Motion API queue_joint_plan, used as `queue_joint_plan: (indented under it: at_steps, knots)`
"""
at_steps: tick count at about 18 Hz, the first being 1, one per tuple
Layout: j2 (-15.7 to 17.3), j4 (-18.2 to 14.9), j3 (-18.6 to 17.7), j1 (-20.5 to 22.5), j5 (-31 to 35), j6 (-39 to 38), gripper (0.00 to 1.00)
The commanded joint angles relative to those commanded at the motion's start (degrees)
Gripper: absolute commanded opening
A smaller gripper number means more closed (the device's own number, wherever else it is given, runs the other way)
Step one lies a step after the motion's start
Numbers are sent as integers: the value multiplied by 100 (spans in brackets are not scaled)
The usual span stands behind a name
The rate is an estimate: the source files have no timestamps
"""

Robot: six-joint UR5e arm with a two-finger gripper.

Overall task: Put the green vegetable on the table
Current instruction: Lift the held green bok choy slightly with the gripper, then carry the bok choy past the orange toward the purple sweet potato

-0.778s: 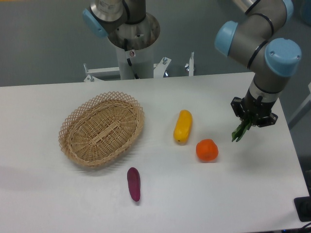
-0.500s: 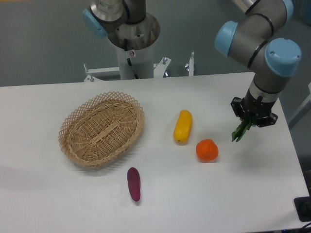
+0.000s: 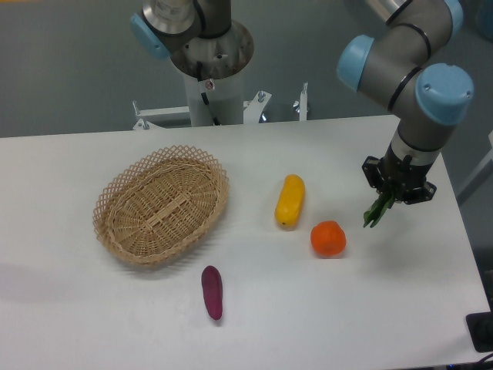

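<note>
Presently, 1 fixed camera view is catalogued as follows:

- Bench (image 3: 431,301): a large white flat top with a rounded corner at the lower right, by which all loose items but the green vegetable are carried.
- Arm: 1 grey arm with light-blue joint caps, seen entering from the upper right and bent downward over the right part of the bench.
- Pincer (image 3: 394,187): a black 2-finger unit pointed downward, pressed together on the upper end of the green vegetable.
- Green vegetable (image 3: 377,210): a slim leafy piece, hung from the pincer and tilted so that its lower tip points down and to the left. It is held over the right side of the bench, to the upper right of the orange fruit. The tip is clear of the bench surface; a pale stem end cannot be made out, being hidden within the pincer.
- Orange fruit (image 3: 328,238): 1 round piece, laid on the bench near the green vegetable, apart from it.
- Yellow vegetable (image 3: 290,200): 1 oblong piece, laid almost upright in the view, just up and left of the orange fruit, without contact.
- Purple vegetable (image 3: 212,291): 1 small dark eggplant-like piece, laid toward the front of the bench, below the basket's right end.
- Wicker basket (image 3: 123,239): 1 oval woven basket with an openwork rim, set on the left half of the bench, well apart from the pincer.
- Robot pedestal (image 3: 216,69): a pale column behind the far edge of the bench.
</note>
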Motion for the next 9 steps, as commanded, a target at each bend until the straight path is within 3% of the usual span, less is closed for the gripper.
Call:
queue_joint_plan:
  at_steps: [9]
  knots:
    - [35, 0, -53, -404, -79, -238, 9]
